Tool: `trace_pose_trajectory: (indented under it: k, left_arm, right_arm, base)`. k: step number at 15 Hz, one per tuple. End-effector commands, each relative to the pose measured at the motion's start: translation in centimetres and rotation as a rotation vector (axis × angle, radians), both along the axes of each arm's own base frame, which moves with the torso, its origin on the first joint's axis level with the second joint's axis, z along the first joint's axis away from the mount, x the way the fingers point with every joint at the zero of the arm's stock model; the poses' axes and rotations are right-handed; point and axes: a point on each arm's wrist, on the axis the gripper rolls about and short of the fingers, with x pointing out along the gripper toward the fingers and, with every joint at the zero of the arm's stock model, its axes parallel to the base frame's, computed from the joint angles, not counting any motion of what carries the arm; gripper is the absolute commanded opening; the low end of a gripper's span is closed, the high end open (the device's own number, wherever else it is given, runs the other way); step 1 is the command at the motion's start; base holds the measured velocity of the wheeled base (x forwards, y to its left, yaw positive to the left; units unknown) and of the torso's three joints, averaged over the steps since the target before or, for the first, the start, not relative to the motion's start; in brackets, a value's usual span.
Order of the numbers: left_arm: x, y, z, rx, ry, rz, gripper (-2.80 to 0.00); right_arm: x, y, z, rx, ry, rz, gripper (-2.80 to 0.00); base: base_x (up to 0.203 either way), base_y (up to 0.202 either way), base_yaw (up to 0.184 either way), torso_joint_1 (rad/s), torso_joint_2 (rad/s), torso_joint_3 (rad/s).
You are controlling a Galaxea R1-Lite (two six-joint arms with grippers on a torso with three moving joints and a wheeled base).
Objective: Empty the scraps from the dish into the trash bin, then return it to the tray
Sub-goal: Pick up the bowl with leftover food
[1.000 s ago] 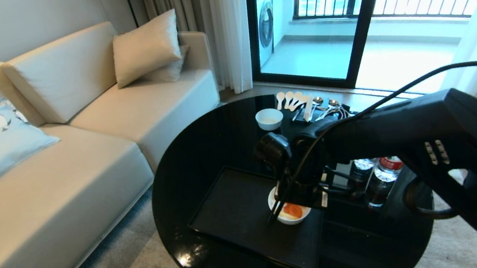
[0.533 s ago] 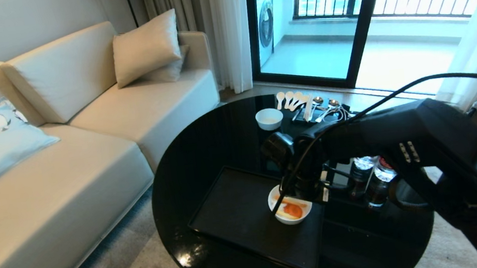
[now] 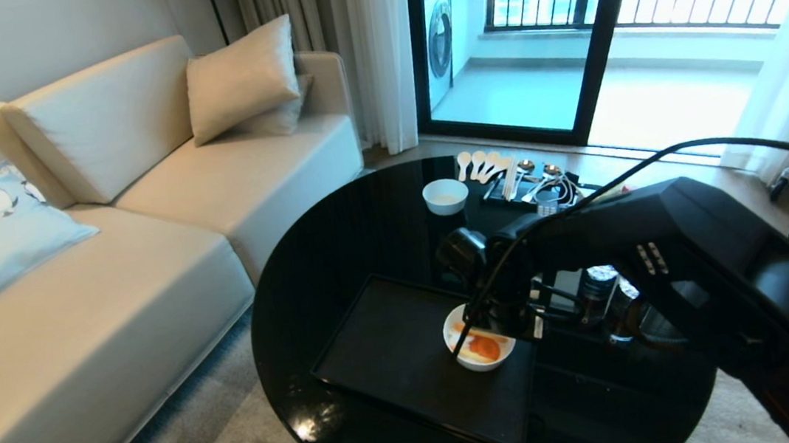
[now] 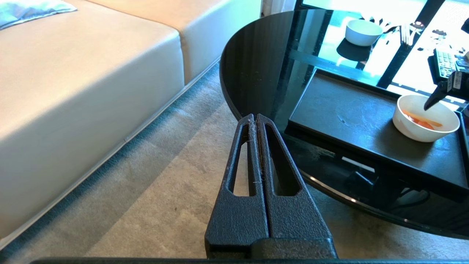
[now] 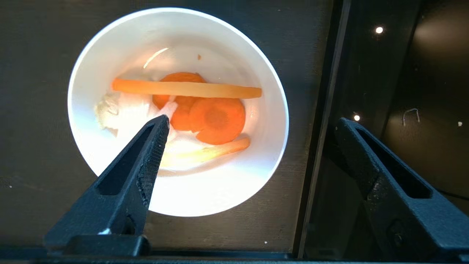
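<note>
The dish (image 3: 472, 363) is a white bowl standing on the black tray (image 3: 387, 349), near the tray's right edge. In it lie the scraps (image 5: 216, 119): orange carrot slices, strips and pale peel. My right gripper (image 5: 253, 121) hangs open just above it, pointing down. One of its fingers (image 5: 146, 154) is over the bowl's inside. The other is out past the tray's rim, over the table, so the bowl's wall lies between them. My left gripper (image 4: 255, 118) is shut and empty, parked over the carpet beside the table. The trash bin is out of view.
The tray lies on a round glossy black table (image 3: 324, 252). A smaller white bowl (image 3: 445, 196) and a row of spoons and cutlery (image 3: 499, 165) are at the table's far side. Water bottles (image 3: 596, 291) stand right of the tray, under my right arm. A beige sofa (image 3: 112, 283) is on the left.
My right arm has sunk and drawn back to the right, uncovering more of the bowl. The bowl and tray have not moved.
</note>
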Motion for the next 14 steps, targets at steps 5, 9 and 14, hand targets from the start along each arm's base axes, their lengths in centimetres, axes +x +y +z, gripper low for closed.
trace_pose_trajectory:
  k: [5,9,14]
  left_arm:
    - [0.0,0.0,0.0,-0.001,-0.001,0.001,-2.80]
    - [0.0,0.0,0.0,-0.001,-0.001,0.001,-2.80]
    - [0.0,0.0,0.0,-0.001,-0.001,0.001,-2.80]
  right_arm:
    - [0.8,-0.3,-0.7,0.000,0.000,-0.019,0.00]
    - [0.9,-0.3,-1.3,-0.008,0.011,-0.022,-2.80]
    - [1.2,-0.1,-2.4,-0.006,0.008,-0.021,-2.80]
  base:
    - [0.000,0.000,0.000,0.000,0.00,0.000]
    - [0.000,0.000,0.000,0.000,0.00,0.000]
    - [0.000,0.000,0.000,0.000,0.00,0.000]
